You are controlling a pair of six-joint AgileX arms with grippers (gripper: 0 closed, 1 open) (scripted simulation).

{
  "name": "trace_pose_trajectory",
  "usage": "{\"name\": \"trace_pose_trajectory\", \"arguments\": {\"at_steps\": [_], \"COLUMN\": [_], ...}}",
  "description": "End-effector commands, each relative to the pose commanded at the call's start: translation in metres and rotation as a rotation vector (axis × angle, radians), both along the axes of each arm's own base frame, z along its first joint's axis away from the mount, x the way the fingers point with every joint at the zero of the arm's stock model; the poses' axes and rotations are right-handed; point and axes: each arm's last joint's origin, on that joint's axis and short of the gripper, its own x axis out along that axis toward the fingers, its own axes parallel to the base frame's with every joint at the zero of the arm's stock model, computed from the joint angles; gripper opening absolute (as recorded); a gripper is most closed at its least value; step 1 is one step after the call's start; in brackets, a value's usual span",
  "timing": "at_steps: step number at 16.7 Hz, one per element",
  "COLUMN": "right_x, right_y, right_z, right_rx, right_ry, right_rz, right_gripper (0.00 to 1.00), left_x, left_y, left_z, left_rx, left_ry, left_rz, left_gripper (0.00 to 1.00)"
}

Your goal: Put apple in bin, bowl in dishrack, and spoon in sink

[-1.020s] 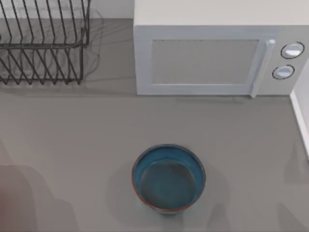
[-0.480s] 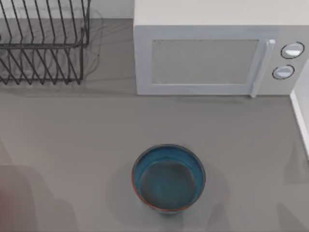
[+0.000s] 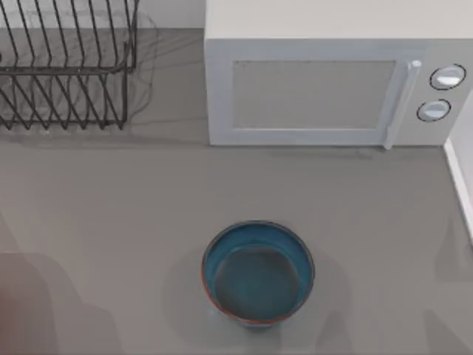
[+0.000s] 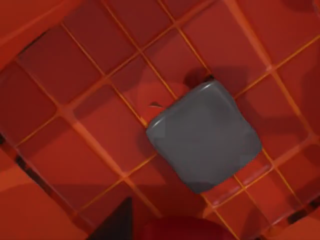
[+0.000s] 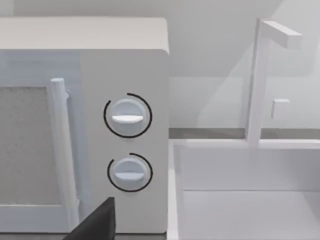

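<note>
The teal-blue bowl [image 3: 258, 274] stands upright and empty on the grey counter, near the front middle. The dark wire dishrack [image 3: 66, 66] is at the back left, with nothing in it. In the left wrist view my left gripper [image 4: 175, 236] hangs over the red bin [image 4: 90, 125]. It looks shut on the red apple [image 4: 185, 230], with one dark finger [image 4: 115, 222] beside the fruit. The white sink [image 5: 250, 200] lies to the right of the microwave, in front of my parked right gripper [image 5: 95, 222]. The spoon is out of view.
A white microwave [image 3: 325, 81] with two knobs stands at the back, between dishrack and sink. A grey crumpled lump [image 4: 205, 135] lies on the bin's gridded floor. A white faucet [image 5: 260, 80] rises behind the sink. Open counter surrounds the bowl.
</note>
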Motion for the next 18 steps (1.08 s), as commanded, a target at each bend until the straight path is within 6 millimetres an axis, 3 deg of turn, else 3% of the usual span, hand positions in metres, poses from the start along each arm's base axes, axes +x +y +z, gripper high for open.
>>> {"name": "trace_pose_trajectory", "arguments": {"at_steps": [4, 9, 18], "right_x": [0.0, 0.0, 0.0], "right_y": [0.0, 0.0, 0.0], "right_z": [0.0, 0.0, 0.0], "right_rx": [0.0, 0.0, 0.0], "right_ry": [0.0, 0.0, 0.0], "right_rz": [0.0, 0.0, 0.0], "right_gripper": [1.0, 1.0, 1.0], "left_x": [-0.01, -0.036, -0.086], "left_y": [-0.015, -0.047, -0.094], "left_z": [0.004, 0.004, -0.03], "left_rx": [0.075, 0.281, 0.91], "left_ry": [-0.112, -0.371, -0.929], "left_rz": [-0.135, -0.452, -1.018], "left_gripper": [1.0, 1.0, 1.0]}}
